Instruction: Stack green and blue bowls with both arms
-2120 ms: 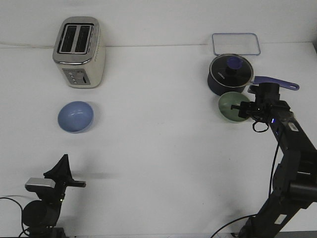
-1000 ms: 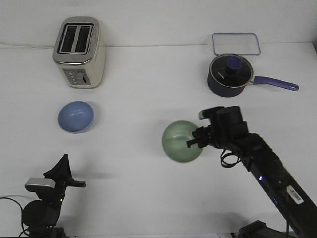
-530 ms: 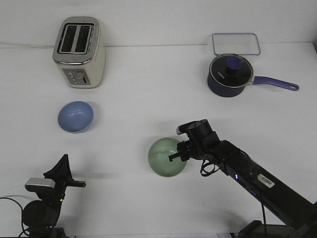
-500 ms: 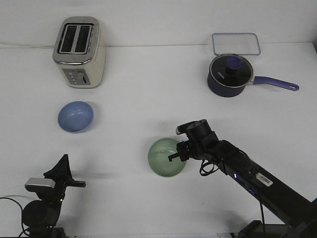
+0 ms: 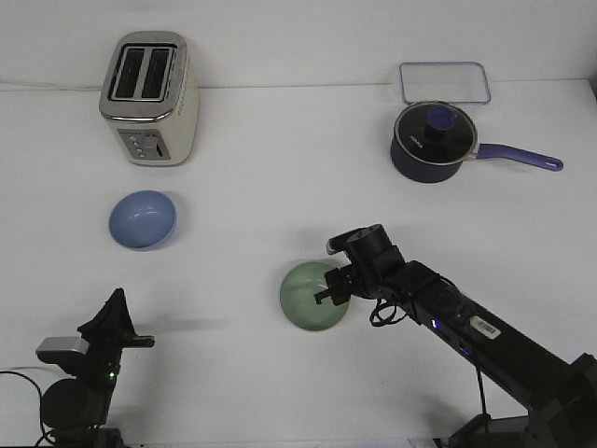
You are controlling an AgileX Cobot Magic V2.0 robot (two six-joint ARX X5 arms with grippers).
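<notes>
On the white bench (image 5: 280, 168) you have the pale mint-green round bowl (image 5: 312, 296) sitting near the middle, slightly toward the robot's side, its smooth glossy inside facing up and a soft shadow along its far rim. Your right arm's black pincer (image 5: 328, 287) reaches in from the right and is opening at that bowl's right rim, one finger inside the rim and one outside as far as the front view lets you judge. The light periwinkle-blue round bowl (image 5: 142, 220) rests well apart on the left, upright and open, just in front of the cream and silver two-slot toaster (image 5: 149, 99). Your left arm's black pincer (image 5: 114, 322) sits low at the near left edge, away from both bowls; you cannot tell from this angle how wide it stands. At the far right you see the dark navy lidded saucepan with a purple handle (image 5: 433, 142), and behind it a clear rectangular tray (image 5: 444, 82).
</notes>
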